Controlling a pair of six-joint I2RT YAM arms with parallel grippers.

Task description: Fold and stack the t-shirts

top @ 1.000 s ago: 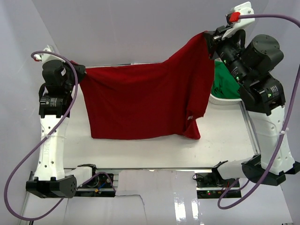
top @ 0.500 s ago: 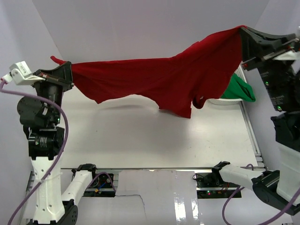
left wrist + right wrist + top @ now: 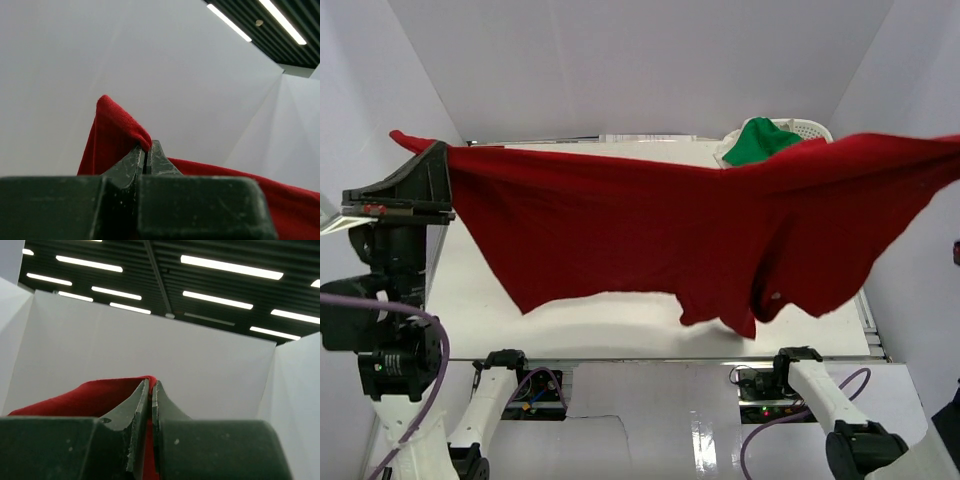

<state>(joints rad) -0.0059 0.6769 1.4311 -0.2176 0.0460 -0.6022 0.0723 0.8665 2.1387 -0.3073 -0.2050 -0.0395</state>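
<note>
**Red shirt lifted clear and pulled wide**

Within the last second the left fingers (image 3: pixel 139 156), pinching one corner of the red t-shirt (image 3: pixel 650 225), swung up and outward. The cloth, which had hung down to the counter (image 3: pixel 600 322), stretched out in mid-air. The right fingers (image 3: pixel 143 395) pinched its far corner. The green t-shirt (image 3: pixel 758 140) waited in the basket (image 3: pixel 812 128). The red one looked ready to be laid flat.

No text, brand, number or sign could be read in any view. The red t-shirt (image 3: pixel 650 230) showed no legible label.
</note>
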